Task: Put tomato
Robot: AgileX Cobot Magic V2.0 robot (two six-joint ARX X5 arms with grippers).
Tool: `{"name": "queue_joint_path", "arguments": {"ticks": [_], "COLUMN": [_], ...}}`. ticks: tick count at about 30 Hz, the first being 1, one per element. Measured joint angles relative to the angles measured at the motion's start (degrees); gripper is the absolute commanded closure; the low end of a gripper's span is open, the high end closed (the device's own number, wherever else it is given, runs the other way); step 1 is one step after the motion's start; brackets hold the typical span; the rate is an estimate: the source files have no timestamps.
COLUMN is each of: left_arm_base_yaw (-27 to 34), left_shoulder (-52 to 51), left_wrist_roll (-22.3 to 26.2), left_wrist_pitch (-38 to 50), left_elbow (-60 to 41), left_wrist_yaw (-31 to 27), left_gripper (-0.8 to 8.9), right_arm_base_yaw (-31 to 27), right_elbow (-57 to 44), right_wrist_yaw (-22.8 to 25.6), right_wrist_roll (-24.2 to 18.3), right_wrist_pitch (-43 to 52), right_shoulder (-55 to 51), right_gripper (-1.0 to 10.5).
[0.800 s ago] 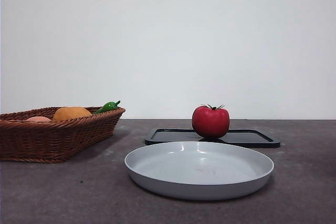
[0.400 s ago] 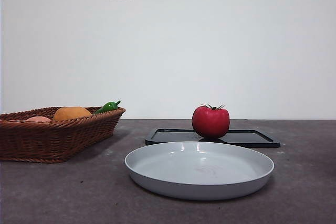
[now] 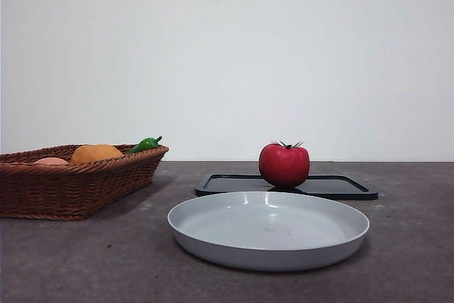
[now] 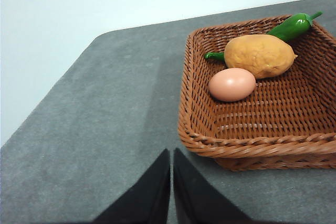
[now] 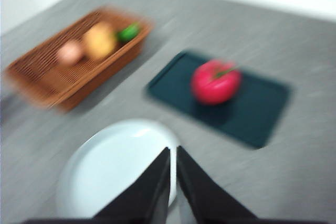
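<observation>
Right end effector (image 5: pixel 173 153) being held up in the air, jaws pressed together. Left end effector (image 4: pixel 171 156) pressed together beside wicker basket (image 4: pixel 252 145). Tomato (image 3: pixel 284 164) being seated upright on black tray (image 3: pixel 333 187), calyx upward.

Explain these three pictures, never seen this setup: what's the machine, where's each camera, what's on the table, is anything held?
It is a two-armed robot at a table; each arm ends in a two-jawed hand. The front view looks level across the table from a low camera. The other two come from cameras on the wrists, so each shows its own hand at the bottom edge.

On the table: a red tomato on a flat black tray, an empty grey plate in front of it, and a wicker basket holding an orange fruit, an egg and a green pepper.

Nothing is held. The left hand is shut near the basket; the right hand, shut, hangs in the air. That picture is blurred.
</observation>
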Motion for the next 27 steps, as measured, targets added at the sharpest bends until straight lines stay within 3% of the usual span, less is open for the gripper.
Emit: {"name": "queue_joint_path", "arguments": {"ticks": [7, 10, 17, 21, 27], "left_arm_base_yaw": [0.0, 0.0, 0.0, 0.0, 0.0], "left_shoulder": [0.0, 0.0, 0.0, 0.0, 0.0], "left_wrist_roll": [0.0, 0.0, 0.0, 0.0, 0.0], "left_wrist_pitch": [0.0, 0.0, 0.0, 0.0, 0.0], "left_elbow": [0.0, 0.0, 0.0, 0.0, 0.0], "left_wrist_yaw": [0.0, 0.0, 0.0, 0.0, 0.0], "left_gripper": [8.05, 8.05, 8.05, 8.05, 8.05], "right_arm_base_yaw": [-14.8, -17.9, -20.6, -20.7, -20.8], "right_elbow": [-16.3, -23.5, -34.9, -39.7, -44.4], "right_wrist_yaw": [1.8, 1.8, 3.9, 7.9, 8.0], "right_wrist_roll": [0.0, 0.0, 0.0, 0.0, 0.0], "right_wrist_pitch": [13.7, 20.5, 30.3, 31.3, 32.1], "right_shoulder": [-11.5, -16.2, -25.0, -28.3, -31.1], "right_gripper": [9.4, 9.4, 9.4, 9.4, 9.4]}}
